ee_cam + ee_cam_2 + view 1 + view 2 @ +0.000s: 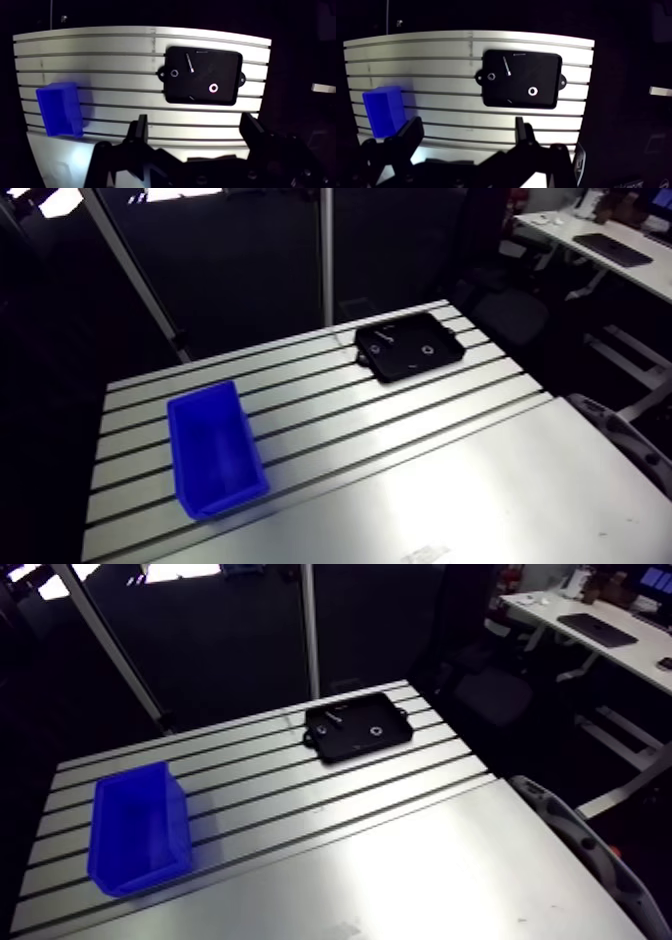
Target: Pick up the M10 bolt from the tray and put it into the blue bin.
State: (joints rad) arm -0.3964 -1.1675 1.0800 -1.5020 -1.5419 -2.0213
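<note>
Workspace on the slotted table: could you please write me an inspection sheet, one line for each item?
Surface: slotted aluminium table, no spill seen.
Job's things: the bolt lies loose in the black tray, near the table's far edge. The blue bin stands upright, apart from the tray, and looks empty.
Clutter: two ring-shaped parts share the tray. Their kind cannot be told.
Grippers: the gripper is open, high above the table, and holds nothing.
Cables: nothing seen.
Surroundings: a desk and a chair stand beyond the table.
</note>
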